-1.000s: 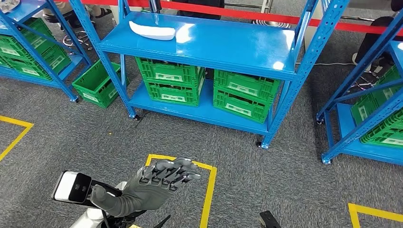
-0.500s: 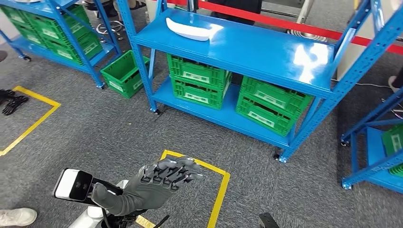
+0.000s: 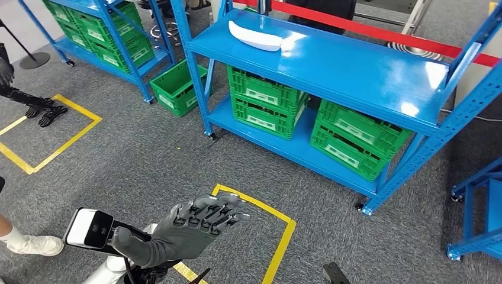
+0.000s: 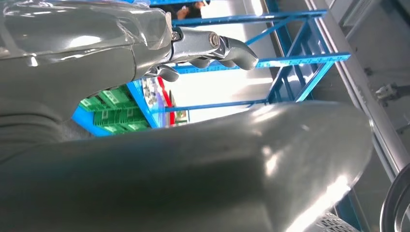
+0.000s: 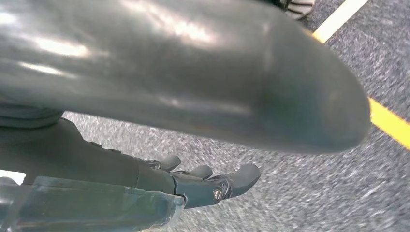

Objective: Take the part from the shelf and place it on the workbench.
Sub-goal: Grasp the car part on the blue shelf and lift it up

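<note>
The part is a long white curved piece lying near the left end of the upper board of the blue shelf, far ahead of me. My left hand is raised low in the head view with its fingers stretched forward and apart, holding nothing, well short of the shelf. In the left wrist view its fingers point toward blue racks. The right wrist view has my right hand over grey carpet, with its thumb apart from the fingers and nothing in it.
Green crates fill the shelf's lower board and one green crate stands on the floor beside it. Another blue rack stands at the left. Yellow tape squares mark the carpet. A person's shoe is at the lower left.
The whole picture has shifted: the camera has turned left and the shelf now sits further right. My left hand keeps the same raised, spread pose.
</note>
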Controlling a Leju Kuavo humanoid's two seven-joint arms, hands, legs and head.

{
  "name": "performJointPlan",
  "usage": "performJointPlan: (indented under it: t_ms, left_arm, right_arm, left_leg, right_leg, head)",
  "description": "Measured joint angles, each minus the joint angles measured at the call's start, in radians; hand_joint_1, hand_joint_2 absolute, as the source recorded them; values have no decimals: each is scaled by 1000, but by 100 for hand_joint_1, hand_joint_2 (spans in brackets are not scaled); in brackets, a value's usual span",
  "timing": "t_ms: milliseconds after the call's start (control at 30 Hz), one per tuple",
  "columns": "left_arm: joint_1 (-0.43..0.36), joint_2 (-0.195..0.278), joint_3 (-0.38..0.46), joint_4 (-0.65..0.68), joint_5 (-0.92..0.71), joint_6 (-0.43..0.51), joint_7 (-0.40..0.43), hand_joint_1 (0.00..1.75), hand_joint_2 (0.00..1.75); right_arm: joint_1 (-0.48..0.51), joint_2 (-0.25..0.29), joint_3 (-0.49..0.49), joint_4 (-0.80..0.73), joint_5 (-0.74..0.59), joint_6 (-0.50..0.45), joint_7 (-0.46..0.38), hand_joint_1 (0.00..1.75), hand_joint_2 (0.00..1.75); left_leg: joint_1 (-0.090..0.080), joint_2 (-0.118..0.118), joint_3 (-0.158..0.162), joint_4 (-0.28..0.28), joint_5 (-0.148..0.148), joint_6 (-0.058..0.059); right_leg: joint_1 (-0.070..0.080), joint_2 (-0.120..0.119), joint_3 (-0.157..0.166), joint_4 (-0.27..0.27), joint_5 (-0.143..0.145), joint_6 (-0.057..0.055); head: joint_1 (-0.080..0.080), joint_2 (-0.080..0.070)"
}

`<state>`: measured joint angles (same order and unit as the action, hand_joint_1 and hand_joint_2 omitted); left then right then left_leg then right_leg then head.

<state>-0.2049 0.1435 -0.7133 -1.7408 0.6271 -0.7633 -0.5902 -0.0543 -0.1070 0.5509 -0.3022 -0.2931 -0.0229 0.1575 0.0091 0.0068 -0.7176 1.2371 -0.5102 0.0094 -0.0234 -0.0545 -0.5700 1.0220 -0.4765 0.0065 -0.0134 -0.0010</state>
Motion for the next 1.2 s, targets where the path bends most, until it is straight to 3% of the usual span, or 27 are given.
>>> performJointPlan:
  t_ms: [67, 133, 200, 267, 300, 367, 433, 467, 500, 567, 633, 700, 733, 800, 867, 933, 967, 1000, 1100, 1133, 1200]
  left_arm:
    - [-2, 0, 0, -2, 1, 0, 0, 0, 0]
    - [-5, 0, 0, -3, 1, 1, 1, 0, 0]
    - [-7, 1, 1, -4, 2, 1, 1, 0, 0]
    - [-6, 0, 0, -6, 2, 1, 2, 0, 0]
    - [-7, -1, 0, -7, 2, 2, 2, 0, 0]
    - [-10, -3, -1, -6, 2, 2, 3, 0, 0]
    - [-9, -4, -2, -4, 2, 2, 3, 0, 0]
    - [-8, -4, -2, -3, 2, 2, 4, 0, 0]
    - [-8, -4, -3, -2, 2, 2, 4, 0, 0]
    - [-7, -4, -4, -1, 2, 2, 4, 0, 0]
    - [-7, -4, -5, -1, 1, 2, 4, 0, 0]
    - [-6, -3, -6, -2, 1, 2, 5, 0, 0]
    - [-5, -2, -6, -2, 2, 2, 5, 0, 0]
    - [-7, 0, -6, -2, 2, 2, 5, 0, 0]
    - [-9, 0, -6, -2, 3, 2, 5, 0, 0]
    - [-9, 1, -8, 0, 4, 2, 5, 0, 0]
    - [-9, 2, -8, 1, 5, 2, 5, 0, 0]
    - [-9, 2, -9, 3, 7, 3, 5, 0, 0]
    - [-12, 2, -10, 4, 13, 7, 3, 0, 0]
    - [-14, 2, -10, 4, 15, 8, 2, 0, 0]
    - [-16, 3, -10, 4, 19, 9, -1, 0, 0]
  right_arm:
    - [-1, 5, 2, 0, -1, 0, 0, 0, 0]
    - [-1, 8, 3, 0, -1, 0, 0, 0, 0]
    - [-1, 8, 4, 0, -1, 0, 0, 0, 0]
    - [-3, 9, 5, -1, -1, 0, 0, 0, 0]
    - [-4, 8, 6, -2, -1, 0, 0, 0, 0]
    - [-2, 5, 6, -1, -1, 0, 1, 0, 0]
    - [4, 1, 6, -1, -1, 0, 1, 0, 0]
    - [6, 0, 7, 0, -1, 0, 1, 0, 0]
    - [6, -1, 7, 0, -1, 0, 2, 0, 0]
    - [4, 0, 8, 0, -1, 0, 2, 0, 0]
    - [0, 0, 9, 0, -1, 0, 1, 0, 0]
    - [-2, 0, 11, 0, -1, 0, 1, 0, 0]
    - [-2, 1, 11, -1, -1, 0, 2, 0, 0]
    - [-4, 0, 12, -2, -1, 0, 2, 0, 0]
    - [-4, -3, 12, -2, -1, 1, 2, 0, 0]
    - [-2, -5, 12, -2, -3, 2, 2, 0, 0]
    - [-2, -6, 13, -2, -5, 2, 3, 0, 0]
    - [-2, -7, 14, -2, -9, 2, 3, 0, 0]
    - [-6, -2, 17, -3, -31, -1, 4, 0, 0]
    - [-6, 0, 18, -3, -37, -3, 4, 0, 0]
    - [-5, 3, 19, -4, -44, -6, 4, 0, 0]
  left_leg:
    - [-12, 38, 73, -146, 55, 25]
    - [-26, 64, 105, -212, 67, 43]
    - [-31, 48, 108, -221, 68, 48]
    - [-24, 25, 126, -246, 82, 50]
    - [-20, 13, 136, -259, 89, 52]
    - [-18, -12, 143, -269, 96, 52]
    - [-19, -42, 140, -266, 95, 52]
    - [-19, -57, 138, -264, 94, 51]
    - [-17, -72, 138, -260, 93, 48]
    - [-15, -98, 135, -246, 84, 37]
    - [-16, -117, 127, -231, 75, 25]
    - [-14, -129, 121, -226, 73, 20]
    - [-13, -127, 117, -223, 71, 17]
    - [-12, -86, 98, -183, 49, 9]
    - [-10, -30, 42, -69, 0, -1]
    - [-6, -10, -28, 51, -37, -5]
    - [-5, -8, -43, 68, -32, -3]
    - [-6, -7, -40, 50, -10, 2]
    - [-20, 5, 53, -146, 80, 36]
    - [-27, 11, 76, -192, 90, 45]
    - [-35, 15, 86, -215, 84, 53]
  right_leg:
    - [7, -17, 6, -1, -4, 0]
    - [7, -34, 9, -3, -8, 6]
    - [6, -53, 14, -9, -10, 14]
    - [8, -32, 12, 5, -20, 19]
    - [9, -6, -2, 37, -35, 18]
    - [8, 42, -63, 154, -83, 10]
    - [6, 52, -119, 250, -110, 13]
    - [5, 52, -126, 254, -103, 21]
    - [2, 54, -111, 214, -79, 33]
    - [-5, 72, -50, 80, -21, 53]
    - [-8, 89, -12, 4, 5, 50]
    - [-4, 84, -9, 3, 4, 33]
    - [-5, 77, -7, 2, 3, 28]
    - [-8, 63, 0, 1, 1, 16]
    - [-5, 47, 6, 1, -4, 5]
    - [1, 29, 9, 1, -9, -1]
    - [4, 22, 11, 1, -11, -3]
    - [7, 17, 13, 1, -13, -4]
    - [13, 7, 22, -2, -20, -4]
    - [12, 5, 22, -3, -22, -2]
    - [11, -2, 24, -8, -25, 4]
  head:
    - [2, 0]
    - [3, 0]
    - [2, 0]
    - [5, 0]
    - [6, 0]
    - [9, 0]
    - [11, 0]
    - [11, 0]
    - [11, 0]
    - [12, 0]
    - [14, 0]
    - [13, 0]
    - [13, 0]
    - [8, 0]
    - [3, 0]
    - [2, 0]
    - [2, 0]
    - [2, 0]
    - [3, 0]
    - [3, 0]
    - [2, 0]
